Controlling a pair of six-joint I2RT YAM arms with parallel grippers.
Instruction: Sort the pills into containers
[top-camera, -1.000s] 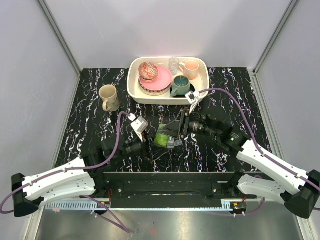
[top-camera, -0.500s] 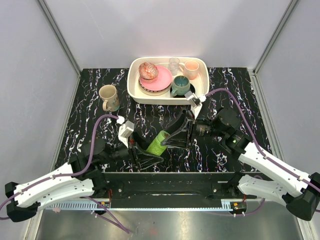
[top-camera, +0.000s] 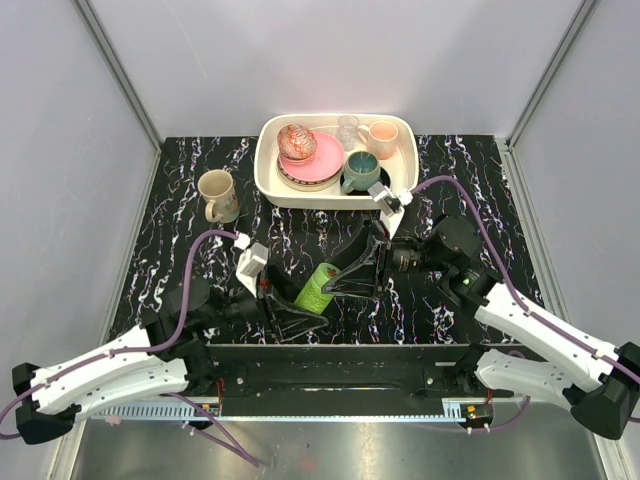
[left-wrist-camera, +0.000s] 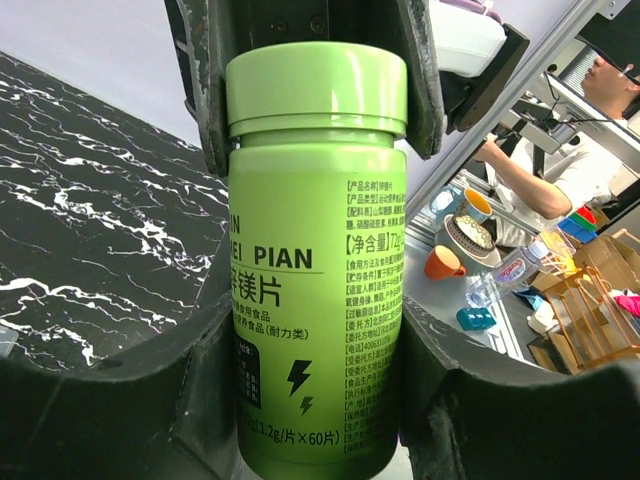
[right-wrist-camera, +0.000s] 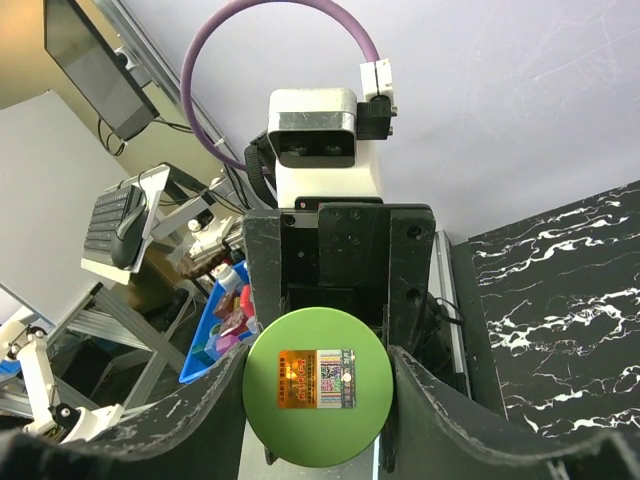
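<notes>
No pills in sight, just the green bottle (top-camera: 316, 287) hung between both claws
Left claw (left-wrist-camera: 318, 395) clamps its body, right claw (right-wrist-camera: 316, 385) pinches the cap (left-wrist-camera: 317, 85), tilted over the table (top-camera: 180, 225). A crooked twist could let it slip and spill. We can't see the pills, presumably inside, or any compartment strip.

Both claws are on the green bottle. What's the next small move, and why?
Probably open the right claw to take a fresh grip on the cap for the next twist: its fingers pinch the closed cap while the left claw clamps the green bottle by its body.
</notes>
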